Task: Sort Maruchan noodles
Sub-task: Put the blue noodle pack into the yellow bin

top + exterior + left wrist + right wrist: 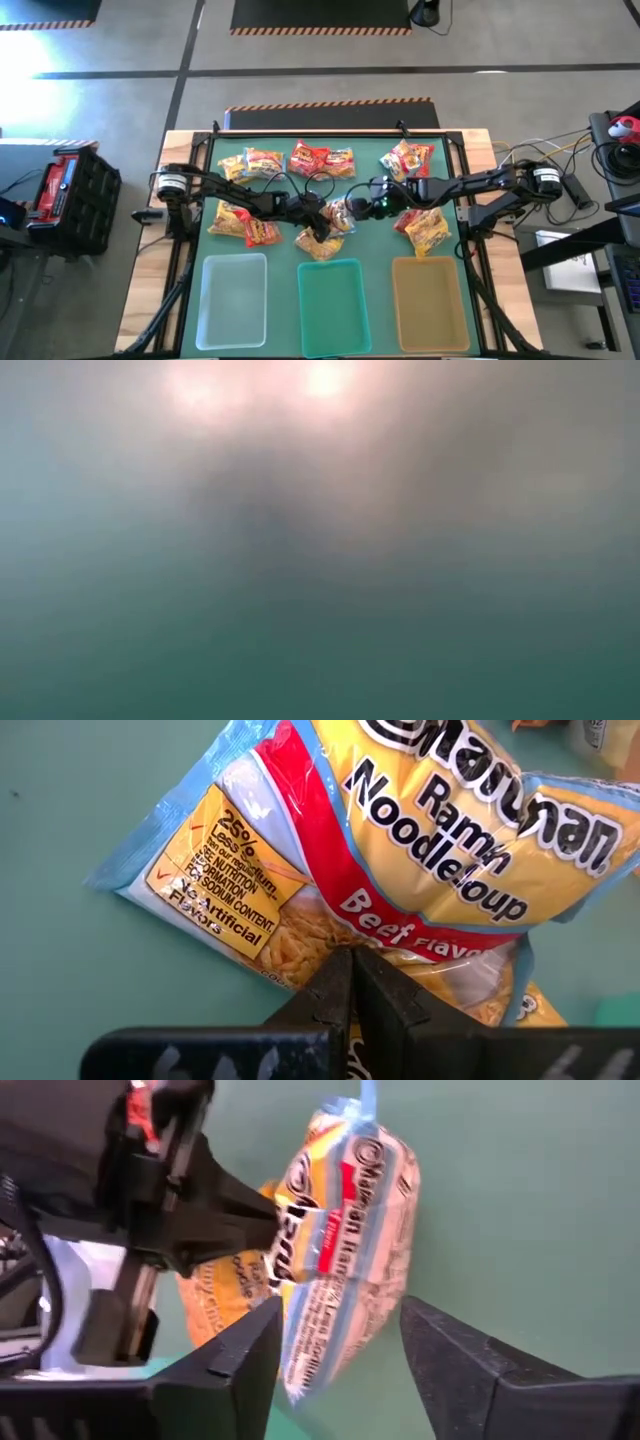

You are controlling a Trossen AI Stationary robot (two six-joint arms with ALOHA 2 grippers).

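**Both arms meeting at mid-table over the noodle pile**

Green mat covers the wooden table, and I see three trays along its near edge: a clear tray, a teal tray and an amber tray.

Maruchan noodles are scattered over the mat: two packets at far left, red ones at far centre, two at far right, a pair at left, two at right, and a small cluster at centre just above the teal tray.

Left gripper sits over that central cluster. From its wrist camera I read the fingers pressed together, tips right at the edge of a beef-flavour packet lying on the mat; I cannot tell whether they pinch the wrapper.

Right gripper reaches in from the opposite side, close to the left one. Its fingers stand apart with a yellow, blue-edged packet showing in the gap between them; from this view I cannot tell if the pads touch it. The left arm's black body is just beside that packet.

Low camera gives only a blurred teal haze; nothing readable.
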